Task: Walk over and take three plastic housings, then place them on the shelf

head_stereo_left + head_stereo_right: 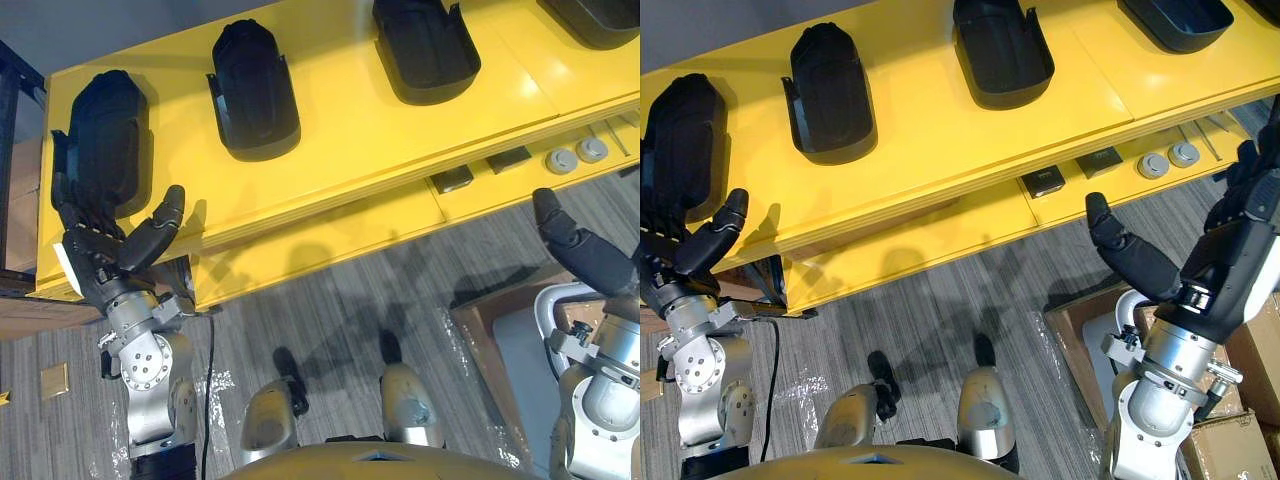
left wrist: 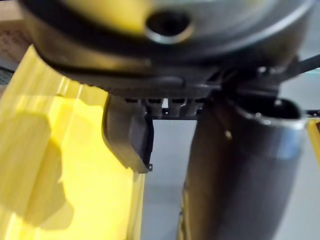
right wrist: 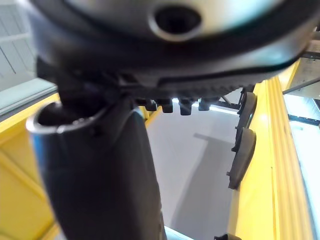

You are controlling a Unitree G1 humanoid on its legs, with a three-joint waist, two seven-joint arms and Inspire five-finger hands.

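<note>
At far left on the yellow tabletop (image 1: 360,130), the left hand (image 1: 100,262) reaches over the near end of the leftmost plastic housing (image 1: 105,135), fingers straight, thumb splayed. The right eye view gives most of the right hand (image 1: 1232,250): spread wide, empty, above the floor (image 1: 940,300).

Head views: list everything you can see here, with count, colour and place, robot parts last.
plastic housings: five, black, in a row on the shelf's top tier
shelf: one, yellow, stepped, across the upper part of the head views
small blocks: two, dark, on the lower ledge
round discs: two, grey, lower ledge, right of the blocks
cardboard boxes: several, brown, on the floor at the right
left hand: dark, fingers straight, at the leftmost housing's near end
right hand: dark, open, holding nothing, above the boxes
</note>
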